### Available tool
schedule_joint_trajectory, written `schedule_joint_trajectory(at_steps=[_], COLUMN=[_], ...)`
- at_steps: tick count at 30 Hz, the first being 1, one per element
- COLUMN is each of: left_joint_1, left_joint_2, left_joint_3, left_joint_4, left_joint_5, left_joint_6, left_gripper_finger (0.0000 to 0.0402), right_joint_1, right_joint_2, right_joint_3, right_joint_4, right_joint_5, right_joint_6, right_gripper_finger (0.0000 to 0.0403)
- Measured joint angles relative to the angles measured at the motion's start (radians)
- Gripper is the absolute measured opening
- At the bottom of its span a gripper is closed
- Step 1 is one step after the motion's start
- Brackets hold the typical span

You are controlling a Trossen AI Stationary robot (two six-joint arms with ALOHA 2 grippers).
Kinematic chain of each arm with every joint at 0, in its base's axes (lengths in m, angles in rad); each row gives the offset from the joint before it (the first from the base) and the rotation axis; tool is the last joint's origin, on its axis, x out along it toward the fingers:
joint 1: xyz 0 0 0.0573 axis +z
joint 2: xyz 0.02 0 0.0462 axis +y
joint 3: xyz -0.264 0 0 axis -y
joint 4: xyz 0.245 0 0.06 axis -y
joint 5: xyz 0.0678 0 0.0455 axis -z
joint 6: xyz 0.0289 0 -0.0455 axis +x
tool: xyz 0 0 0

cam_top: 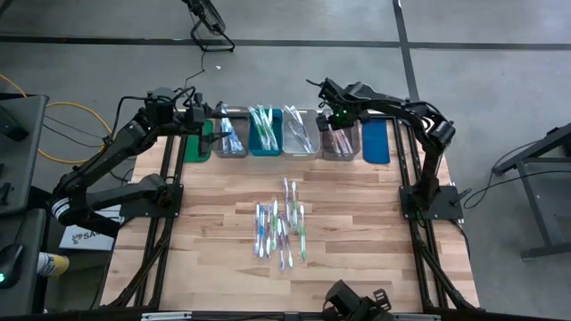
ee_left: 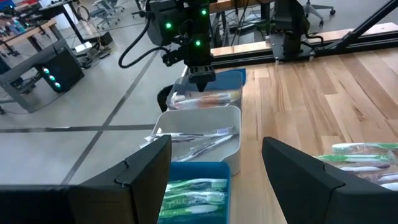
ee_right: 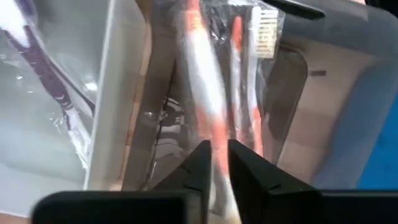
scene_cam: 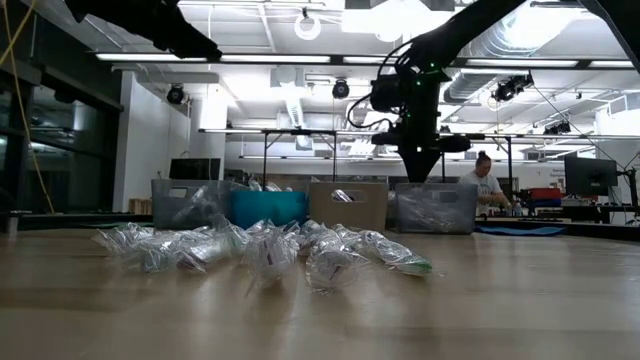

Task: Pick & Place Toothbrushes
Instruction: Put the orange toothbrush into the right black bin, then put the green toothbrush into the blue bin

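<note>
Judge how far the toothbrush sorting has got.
Done: toothbrushes already lie in the teal bin and its neighbours. In hand: the right pincer hangs over the clear bin, a red toothbrush under its fingers. Left: the wrapped pile mid-table.

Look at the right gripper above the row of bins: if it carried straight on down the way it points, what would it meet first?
Most likely the orange-handled toothbrushes lying in the clear bin directly beneath it. The right gripper points down into that bin, fingers only slightly parted. How far above them it hangs is unclear.
</note>
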Motion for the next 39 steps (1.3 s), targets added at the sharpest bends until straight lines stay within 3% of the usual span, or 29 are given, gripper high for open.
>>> schedule_joint_trajectory(at_steps=[7, 12, 20, 28, 39], left_joint_1=[0.000, 0.000, 0.000, 0.000, 0.000], left_joint_2=[0.000, 0.000, 0.000, 0.000, 0.000], left_joint_3=[0.000, 0.000, 0.000, 0.000, 0.000], left_joint_4=[-0.049, -0.063, -0.062, -0.062, -0.063], left_joint_5=[0.016, 0.040, 0.042, 0.046, 0.045], left_joint_6=[0.000, 0.023, 0.043, 0.072, 0.098], left_gripper_finger=[0.0245, 0.0245, 0.0245, 0.0245, 0.0245], right_joint_1=[0.000, 0.031, 0.164, 0.369, 0.657], right_joint_2=[-0.047, -0.137, -0.262, -0.271, -0.267], right_joint_3=[0.000, 0.000, 0.000, 0.000, 0.000], right_joint_4=[-0.072, -0.093, -0.081, -0.080, -0.078], right_joint_5=[-0.006, 0.005, 0.012, 0.013, 0.156], right_joint_6=[0.081, 0.148, 0.256, 0.392, 0.612], right_gripper_finger=[0.0143, 0.0175, 0.0175, 0.0174, 0.0174])
